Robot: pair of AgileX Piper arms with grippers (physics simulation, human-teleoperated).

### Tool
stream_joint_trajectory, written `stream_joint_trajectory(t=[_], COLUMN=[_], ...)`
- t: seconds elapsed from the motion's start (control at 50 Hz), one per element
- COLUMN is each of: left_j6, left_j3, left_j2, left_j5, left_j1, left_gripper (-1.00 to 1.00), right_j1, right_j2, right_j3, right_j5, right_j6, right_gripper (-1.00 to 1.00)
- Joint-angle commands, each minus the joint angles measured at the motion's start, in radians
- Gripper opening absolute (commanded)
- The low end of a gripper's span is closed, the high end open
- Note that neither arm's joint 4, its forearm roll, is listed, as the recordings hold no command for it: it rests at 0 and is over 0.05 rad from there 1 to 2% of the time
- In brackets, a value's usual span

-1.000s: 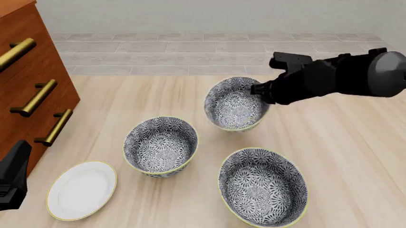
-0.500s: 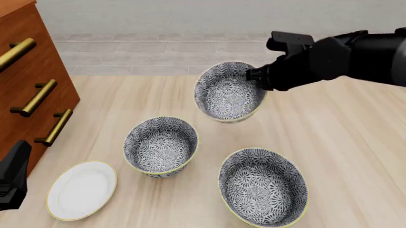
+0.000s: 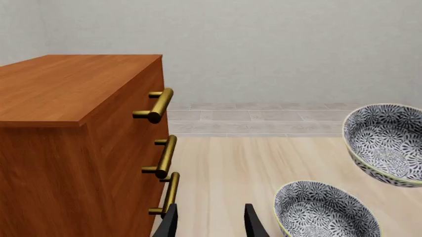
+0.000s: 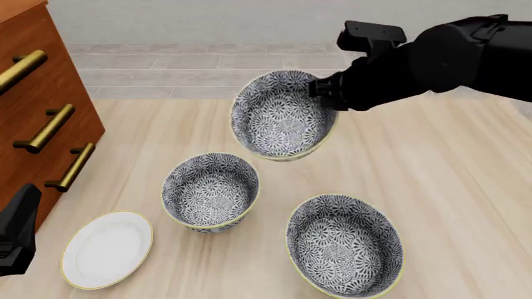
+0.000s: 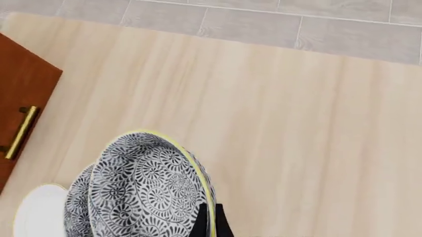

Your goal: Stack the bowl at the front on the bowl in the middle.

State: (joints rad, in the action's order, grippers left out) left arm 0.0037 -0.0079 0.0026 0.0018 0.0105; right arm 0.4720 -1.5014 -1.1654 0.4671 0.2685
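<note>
pale wood table. right gripper pinching tilted bowl rim, 1 o'clock of middle bowl; thin-rim grip could slip. left gripper fingers spread, idle.

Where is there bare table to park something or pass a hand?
Free: the far right, beyond the held bowl in the right gripper, and the strip between dresser and middle bowl. Crowded: near side, with plate, middle bowl and widest bowl.
</note>
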Motion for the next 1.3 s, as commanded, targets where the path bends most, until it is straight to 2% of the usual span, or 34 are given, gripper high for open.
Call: stream_joint_trajectory(t=[0.02,0.8,1.3], left_j6=[-0.002,-0.002,-0.002], left_j3=[0.0,0.0,0.0], left_j2=[0.0,0.0,0.0], left_j5=[0.002,0.002,0.002], left_j1=[0.001,0.0,0.001], left_gripper=[1.0,1.0,1.0], right_j1=[0.048,0.234,0.288], right_j2=[0.03,-0.04,-0.103], right_j3=[-0.03,-0.052,-0.069], right_j5=[0.036,-0.023,-0.058], right_j6=[0.005,0.047,0.06], right_gripper=[-1.0,-1.0,-1.0])
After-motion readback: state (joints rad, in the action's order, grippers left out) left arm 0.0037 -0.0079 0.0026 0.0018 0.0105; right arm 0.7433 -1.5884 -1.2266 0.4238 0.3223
